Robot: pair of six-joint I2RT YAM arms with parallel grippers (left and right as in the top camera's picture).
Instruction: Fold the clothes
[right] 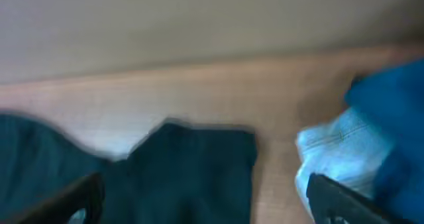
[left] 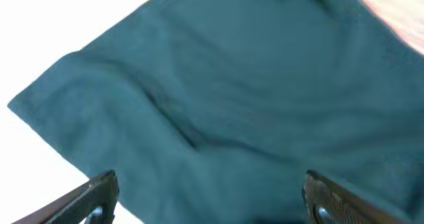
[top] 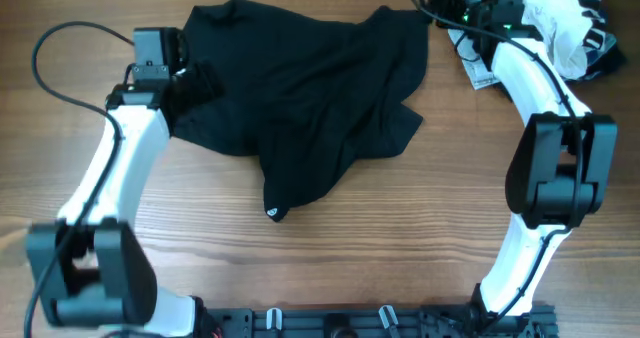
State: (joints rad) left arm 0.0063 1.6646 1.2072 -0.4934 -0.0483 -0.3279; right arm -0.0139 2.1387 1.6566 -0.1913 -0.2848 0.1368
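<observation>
We record the black garment (top: pixel 310 98) lying beneath the spread left gripper (left: pixel 211 187); the right gripper (right: pixel 202 187), also spread, hangs beside it.

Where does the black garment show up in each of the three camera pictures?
Overhead: the black garment lies spread across the top centre of the wooden table.
Left wrist: it fills most of the frame, tinted teal.
Right wrist: lower left, blurred.
Shared landmark: the wooden table, visible in all three.

Wooden table (top: pixel 400 243), white garment (top: pixel 556 20) beside striped garment (top: pixel 598 38), far corner
</observation>
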